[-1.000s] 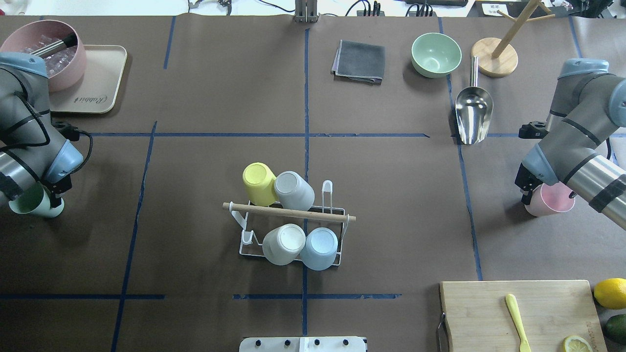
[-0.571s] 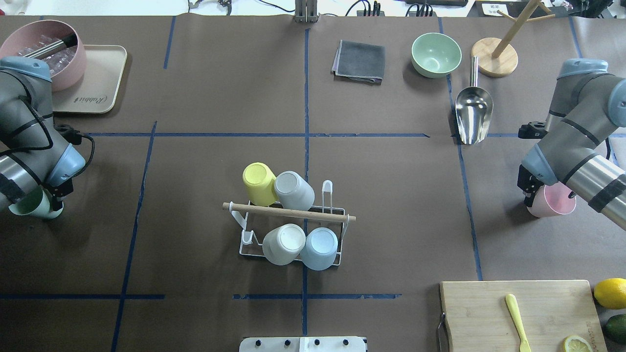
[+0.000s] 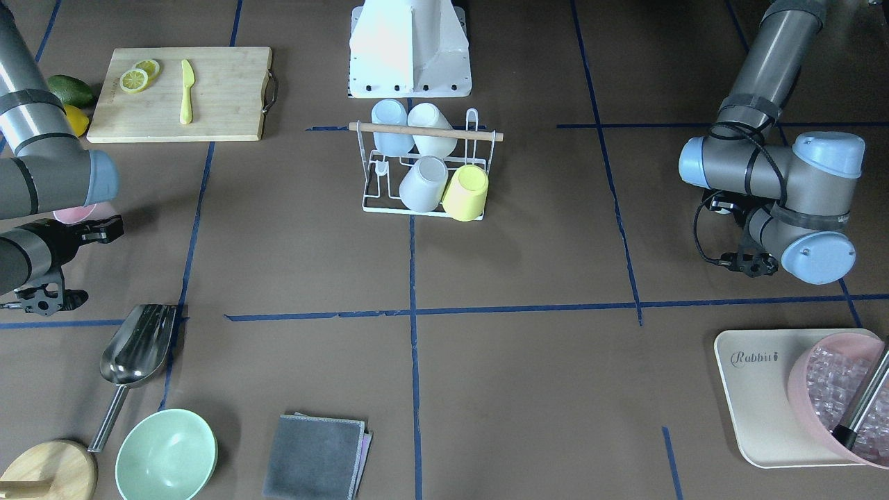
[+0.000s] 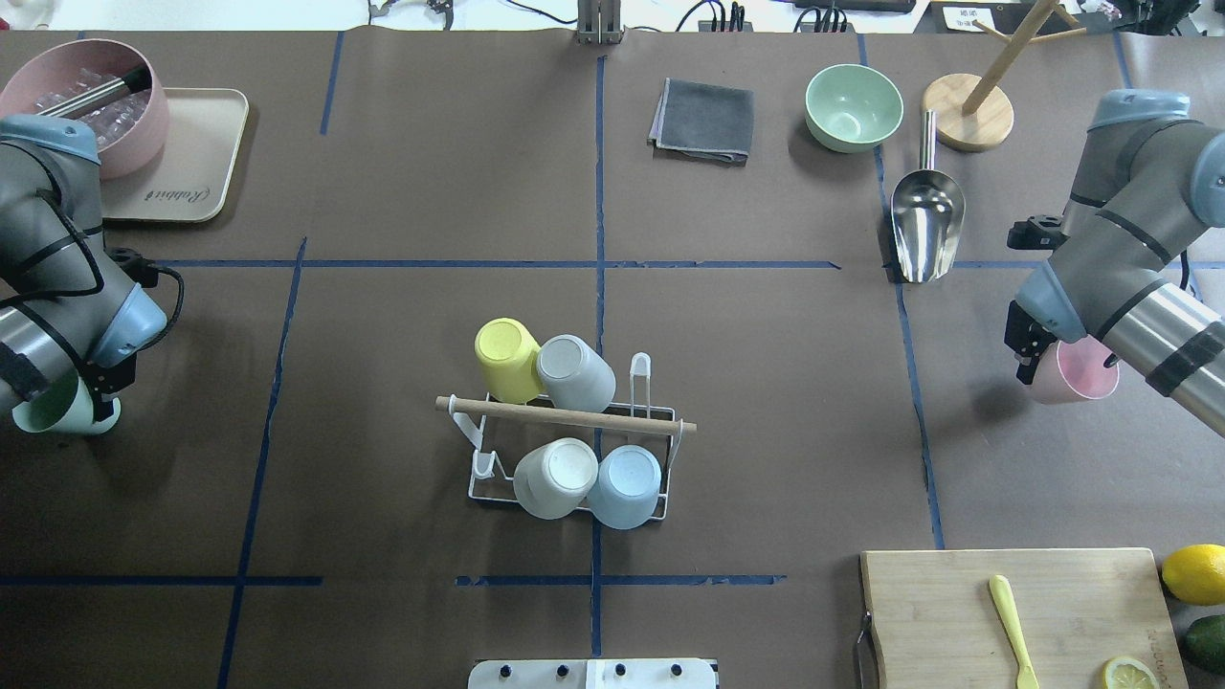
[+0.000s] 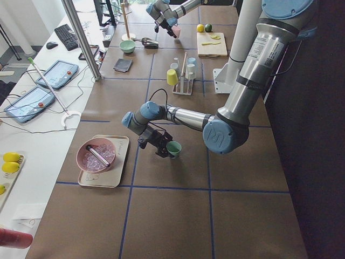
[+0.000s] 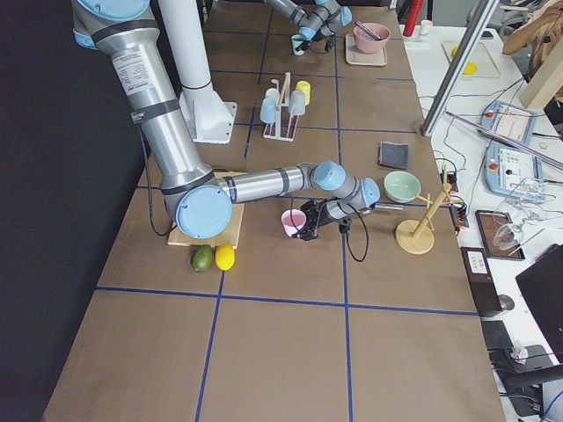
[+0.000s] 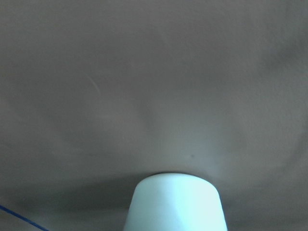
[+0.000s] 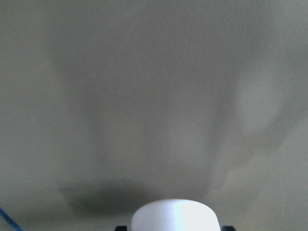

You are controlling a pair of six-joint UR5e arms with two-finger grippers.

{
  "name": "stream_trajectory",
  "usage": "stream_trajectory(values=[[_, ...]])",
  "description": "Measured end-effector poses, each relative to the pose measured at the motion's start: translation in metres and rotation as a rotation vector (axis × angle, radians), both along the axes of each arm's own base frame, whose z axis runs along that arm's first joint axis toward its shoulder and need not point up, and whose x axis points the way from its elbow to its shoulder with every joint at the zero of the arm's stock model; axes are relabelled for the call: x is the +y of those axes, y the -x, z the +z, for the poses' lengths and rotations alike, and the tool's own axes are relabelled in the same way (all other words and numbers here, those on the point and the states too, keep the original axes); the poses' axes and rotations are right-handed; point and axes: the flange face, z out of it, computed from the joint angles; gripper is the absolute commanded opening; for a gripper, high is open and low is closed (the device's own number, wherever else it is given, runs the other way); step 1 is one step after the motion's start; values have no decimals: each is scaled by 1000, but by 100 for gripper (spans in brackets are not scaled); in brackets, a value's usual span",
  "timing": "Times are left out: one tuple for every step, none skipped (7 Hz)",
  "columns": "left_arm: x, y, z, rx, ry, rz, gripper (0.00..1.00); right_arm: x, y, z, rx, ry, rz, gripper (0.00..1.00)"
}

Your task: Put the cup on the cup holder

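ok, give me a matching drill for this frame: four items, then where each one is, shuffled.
Items:
1. green cup
2. pink cup
3. yellow cup
4. metal scoop

Places:
A. upside down on the cup holder
B. lying on the table beside the green bowl
C. held in the left hand
D. held in the right hand

Pairs: 1-C, 2-D, 3-A, 4-B
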Motion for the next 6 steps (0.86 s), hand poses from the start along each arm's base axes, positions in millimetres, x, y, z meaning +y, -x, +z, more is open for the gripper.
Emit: stream_trajectory(values=[[-2, 4, -11, 13, -11, -11, 7, -14, -17, -23, -22, -44, 33, 0], [-5, 10, -36, 44, -55, -25, 7, -26, -40, -49, -50, -98, 75, 0], [-5, 18, -66, 80, -114, -40, 7, -34, -56, -74, -74, -147, 108, 0], [-4, 27, -101, 122, -184, -53, 7, -36, -64, -100, -94, -193, 131, 0], [-8, 36, -131, 162, -253, -69, 7, -36, -63, -121, -111, -234, 144, 0], [-20, 40, -161, 208, -348, -80, 7, -39, -55, -137, -122, -268, 162, 0]])
